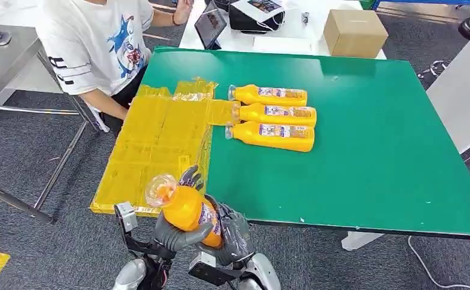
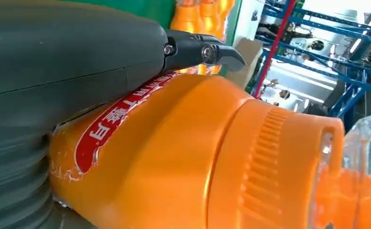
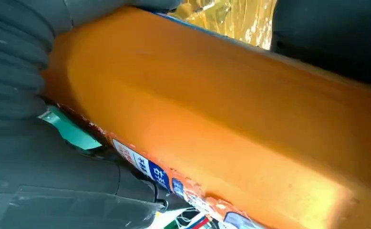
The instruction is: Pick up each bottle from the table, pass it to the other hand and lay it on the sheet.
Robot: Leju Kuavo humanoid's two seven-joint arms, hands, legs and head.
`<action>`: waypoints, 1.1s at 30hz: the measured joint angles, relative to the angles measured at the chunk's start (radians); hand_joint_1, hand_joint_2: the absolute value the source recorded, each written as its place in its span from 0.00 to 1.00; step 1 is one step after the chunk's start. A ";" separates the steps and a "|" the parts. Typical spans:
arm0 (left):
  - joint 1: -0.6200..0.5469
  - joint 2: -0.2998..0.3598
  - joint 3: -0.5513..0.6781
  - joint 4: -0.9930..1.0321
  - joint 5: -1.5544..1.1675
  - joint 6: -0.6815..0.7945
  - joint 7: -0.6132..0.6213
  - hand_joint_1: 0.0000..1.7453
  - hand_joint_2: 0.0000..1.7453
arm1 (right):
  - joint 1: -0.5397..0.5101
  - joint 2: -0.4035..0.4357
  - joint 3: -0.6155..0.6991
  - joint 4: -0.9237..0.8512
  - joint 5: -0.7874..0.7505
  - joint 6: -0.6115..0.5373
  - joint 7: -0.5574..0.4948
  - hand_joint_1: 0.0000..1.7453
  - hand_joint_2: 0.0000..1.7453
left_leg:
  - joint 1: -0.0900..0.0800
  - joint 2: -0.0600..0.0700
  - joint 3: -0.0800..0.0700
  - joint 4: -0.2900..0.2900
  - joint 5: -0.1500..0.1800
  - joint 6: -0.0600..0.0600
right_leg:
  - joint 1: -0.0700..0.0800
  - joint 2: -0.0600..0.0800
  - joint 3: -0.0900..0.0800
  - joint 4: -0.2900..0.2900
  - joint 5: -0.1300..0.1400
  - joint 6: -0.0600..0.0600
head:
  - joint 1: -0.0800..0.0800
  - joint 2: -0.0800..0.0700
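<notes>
Both hands (image 1: 205,232) grip one bottle (image 1: 184,205) off the table's (image 1: 371,151) near edge.

A person in a white printed T-shirt (image 1: 103,45) sits at about 11 o'clock, just beside the far left corner of the green table (image 1: 371,151). A cardboard box (image 1: 354,32) stands at 1 o'clock, a tablet (image 1: 211,25) at 12 o'clock. Blue metal shelving (image 2: 317,62) stands farther away.

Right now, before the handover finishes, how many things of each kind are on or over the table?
Orange bottles: 4, three lying on the green table at, one held between left hand and right hand
Yellow sheet: 1
Cardboard box: 0
Tablet: 0
Total: 5
</notes>
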 measured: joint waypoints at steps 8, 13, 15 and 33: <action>-0.001 0.003 0.000 0.013 0.000 0.000 0.000 0.00 1.00 | -0.004 0.001 0.003 0.020 0.000 0.000 0.001 1.00 1.00 | 0.000 0.000 0.000 0.000 0.000 0.000 | 0.000 0.000 0.000 0.000 0.000 0.000 | 0.000 0.000; -0.001 0.005 0.000 0.018 0.000 0.000 0.000 0.00 1.00 | -0.006 0.002 0.003 0.026 0.000 0.000 0.001 1.00 1.00 | 0.000 0.000 0.000 0.000 0.000 0.000 | 0.000 0.000 0.000 0.000 0.000 0.000 | 0.000 0.000; -0.001 0.005 0.000 0.018 0.000 0.000 0.000 0.00 1.00 | -0.007 0.003 0.003 0.028 0.000 0.000 0.001 1.00 1.00 | 0.000 0.000 0.000 0.000 0.000 0.000 | 0.000 0.000 0.000 0.000 0.000 0.000 | 0.000 0.000; 0.002 0.008 0.019 0.014 0.101 -0.097 0.000 1.00 1.00 | -0.015 0.006 0.028 0.038 -0.056 0.013 -0.006 1.00 1.00 | 0.000 0.000 0.000 0.000 0.000 0.000 | 0.000 0.000 0.000 0.000 0.000 0.000 | 0.000 0.000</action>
